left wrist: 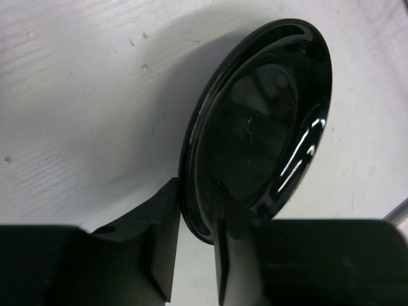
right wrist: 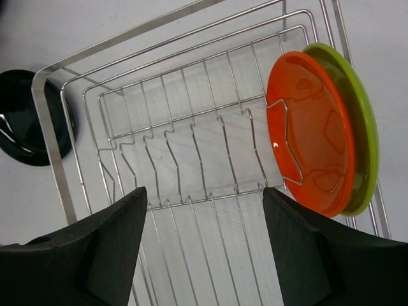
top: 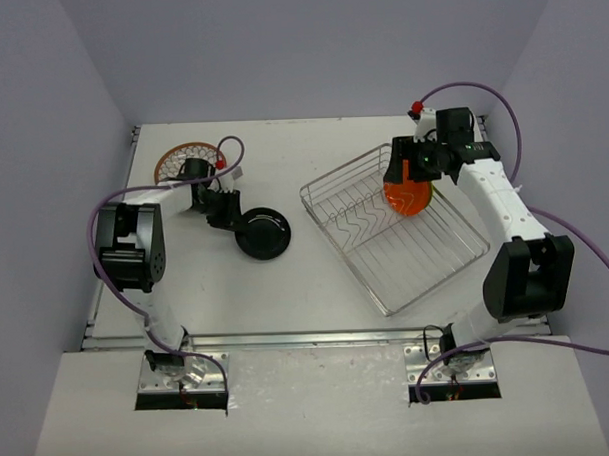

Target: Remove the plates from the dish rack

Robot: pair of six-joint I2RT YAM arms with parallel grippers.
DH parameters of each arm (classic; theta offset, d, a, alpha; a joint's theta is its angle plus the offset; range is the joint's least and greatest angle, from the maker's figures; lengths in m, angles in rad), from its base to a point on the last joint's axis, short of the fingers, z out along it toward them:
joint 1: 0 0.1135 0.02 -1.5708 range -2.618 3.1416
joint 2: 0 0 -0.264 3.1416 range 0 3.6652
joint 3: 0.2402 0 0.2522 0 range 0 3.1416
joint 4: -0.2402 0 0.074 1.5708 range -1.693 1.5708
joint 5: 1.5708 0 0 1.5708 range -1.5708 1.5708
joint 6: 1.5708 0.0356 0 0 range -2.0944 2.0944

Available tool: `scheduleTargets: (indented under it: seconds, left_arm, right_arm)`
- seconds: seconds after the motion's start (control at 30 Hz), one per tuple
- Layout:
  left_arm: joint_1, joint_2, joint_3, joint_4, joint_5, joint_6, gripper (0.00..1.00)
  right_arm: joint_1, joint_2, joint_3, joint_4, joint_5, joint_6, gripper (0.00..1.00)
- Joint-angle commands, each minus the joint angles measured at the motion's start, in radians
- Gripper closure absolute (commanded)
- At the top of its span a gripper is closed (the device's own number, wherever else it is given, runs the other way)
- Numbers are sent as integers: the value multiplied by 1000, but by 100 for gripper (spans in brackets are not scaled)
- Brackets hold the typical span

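Observation:
A black plate [top: 263, 232] lies tilted on the table left of the dish rack [top: 431, 274]. My left gripper [top: 224, 209] is at its left edge; in the left wrist view the black plate [left wrist: 261, 127] has its rim between my left gripper [left wrist: 196, 191] jaws, which stand a little apart with table showing between them. An orange plate [right wrist: 312, 140] stands upright in the dish rack [right wrist: 51, 83] with a lime green plate [right wrist: 360, 127] right behind it. My right gripper [right wrist: 204, 191] hangs open over the rack's bare dividers, just left of the orange plate [top: 409, 197].
A plate with a reddish patterned rim [top: 172, 158] lies at the table's back left, behind the left arm. The rack sits at an angle on the right half of the table. The black plate [right wrist: 25, 121] shows beyond the rack's corner.

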State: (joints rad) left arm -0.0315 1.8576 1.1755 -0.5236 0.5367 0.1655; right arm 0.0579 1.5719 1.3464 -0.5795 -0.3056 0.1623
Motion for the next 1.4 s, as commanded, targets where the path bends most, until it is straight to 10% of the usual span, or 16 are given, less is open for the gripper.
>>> scheduleTargets:
  seconds: [0.0,0.57,1.37]
  left_arm:
    - [4,17,12,46,-24,-9,68]
    - [-25,-220,100,-25,-55,22,33]
    - [-162,-350,106,-29,-162,15,31]
  right_arm:
    - [-21,12,25,17,38,-36,28]
    - [-38,146,135,33,256,-164,54]
    - [-36,130,66,146,344,-275,55]
